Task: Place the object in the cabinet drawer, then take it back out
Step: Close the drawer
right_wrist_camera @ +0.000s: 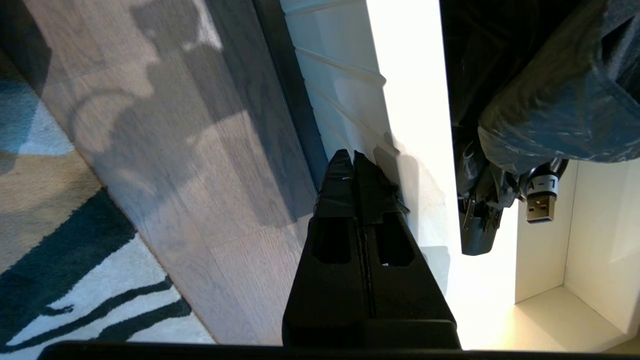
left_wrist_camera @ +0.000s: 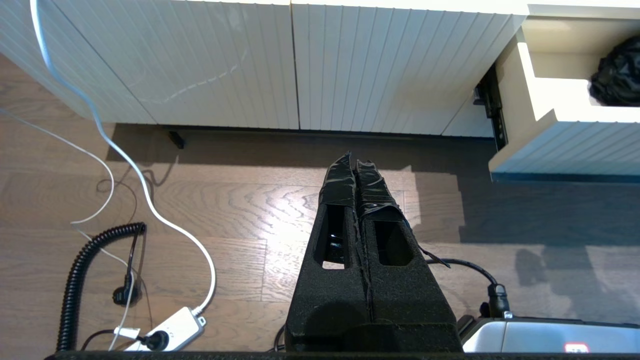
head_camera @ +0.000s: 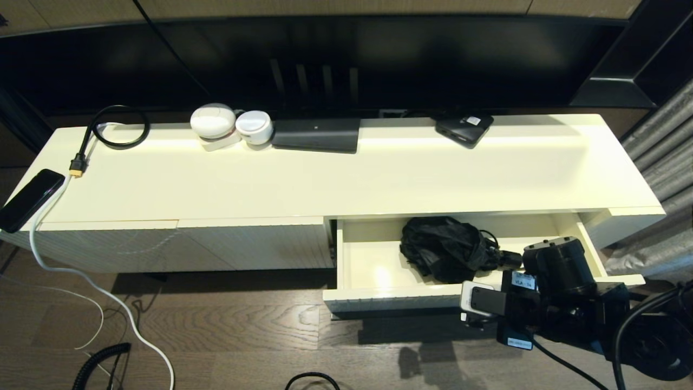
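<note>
The cabinet drawer (head_camera: 373,265) stood pulled out, and a crinkly black bundle (head_camera: 441,246) lay inside on its smooth cream floor. The right gripper (right_wrist_camera: 354,156) was closed, holding nothing, against the drawer's ribbed front edge. The left gripper (left_wrist_camera: 354,162) was closed over the wood floor (left_wrist_camera: 225,200). A white cable (head_camera: 81,276) curled nearby.

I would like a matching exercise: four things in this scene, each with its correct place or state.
Things:
1. black bundle
2. cabinet drawer
3. right gripper
4. black phone

Places or states:
A. pulled open
B. at the cabinet top's left edge
C. shut, beside the drawer front
D. lying inside the drawer

Pairs: 1-D, 2-A, 3-C, 4-B
</note>
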